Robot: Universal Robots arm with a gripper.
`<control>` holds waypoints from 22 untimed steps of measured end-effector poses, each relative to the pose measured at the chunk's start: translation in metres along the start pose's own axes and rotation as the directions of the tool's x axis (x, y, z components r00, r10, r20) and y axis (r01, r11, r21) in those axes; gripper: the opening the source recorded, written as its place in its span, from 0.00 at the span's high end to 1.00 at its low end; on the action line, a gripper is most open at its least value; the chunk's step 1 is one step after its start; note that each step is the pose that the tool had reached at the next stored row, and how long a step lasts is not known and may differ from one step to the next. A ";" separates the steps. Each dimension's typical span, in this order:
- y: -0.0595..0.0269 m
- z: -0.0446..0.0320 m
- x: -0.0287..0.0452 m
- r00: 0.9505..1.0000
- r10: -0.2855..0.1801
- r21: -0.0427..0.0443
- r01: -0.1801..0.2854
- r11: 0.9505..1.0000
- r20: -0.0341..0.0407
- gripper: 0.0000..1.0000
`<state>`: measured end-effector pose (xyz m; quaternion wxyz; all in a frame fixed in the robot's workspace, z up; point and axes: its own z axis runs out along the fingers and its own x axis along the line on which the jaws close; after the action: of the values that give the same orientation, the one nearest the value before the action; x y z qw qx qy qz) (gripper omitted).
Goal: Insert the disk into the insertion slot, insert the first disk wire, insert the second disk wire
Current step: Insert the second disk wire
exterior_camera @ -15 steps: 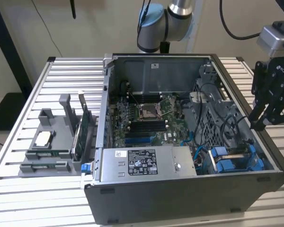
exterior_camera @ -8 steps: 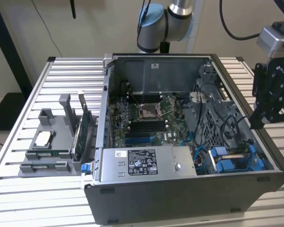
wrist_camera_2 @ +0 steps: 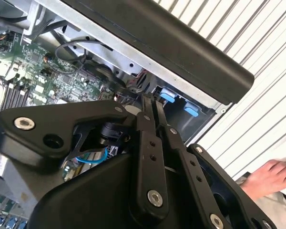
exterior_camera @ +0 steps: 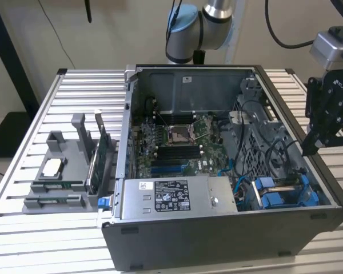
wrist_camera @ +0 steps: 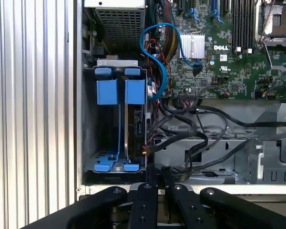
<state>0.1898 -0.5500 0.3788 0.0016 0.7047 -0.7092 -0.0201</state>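
Observation:
The disk (wrist_camera: 136,125) stands on edge in the insertion slot (wrist_camera: 101,138) of the drive cage, held in its blue carrier (wrist_camera: 135,90). Beside it is a second blue carrier (wrist_camera: 107,90) with an open bay below it. A blue wire (wrist_camera: 155,57) curves from the motherboard to the disk's edge. A black wire bundle (wrist_camera: 178,131) meets that edge lower down. My gripper (wrist_camera: 158,172) is shut with nothing between its fingers, just outside the cage. In the exterior view the gripper (exterior_camera: 309,148) hangs above the case's wall on that view's right, over the blue carriers (exterior_camera: 280,191).
The open computer case (exterior_camera: 217,240) lies on a slatted table. Inside it are the motherboard (exterior_camera: 177,142) and a grey labelled power-supply box (exterior_camera: 174,197). A grey parts holder (exterior_camera: 63,171) stands at the exterior view's left. A person's hand (wrist_camera_2: 270,175) rests on the table near the case.

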 end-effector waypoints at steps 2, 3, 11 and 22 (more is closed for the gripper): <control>0.0000 0.0000 0.0000 1.000 0.000 0.000 0.000 1.000 0.000 0.84; 0.0000 0.0000 0.0000 1.000 0.000 0.000 0.000 1.000 0.000 0.84; 0.0017 -0.0044 -0.0001 1.000 0.000 0.000 0.000 1.000 0.000 0.84; 0.0268 -0.0080 -0.0002 1.000 0.001 0.003 -0.001 1.000 0.000 0.84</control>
<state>0.1633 -0.5499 0.3876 0.0006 0.7043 -0.7097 -0.0192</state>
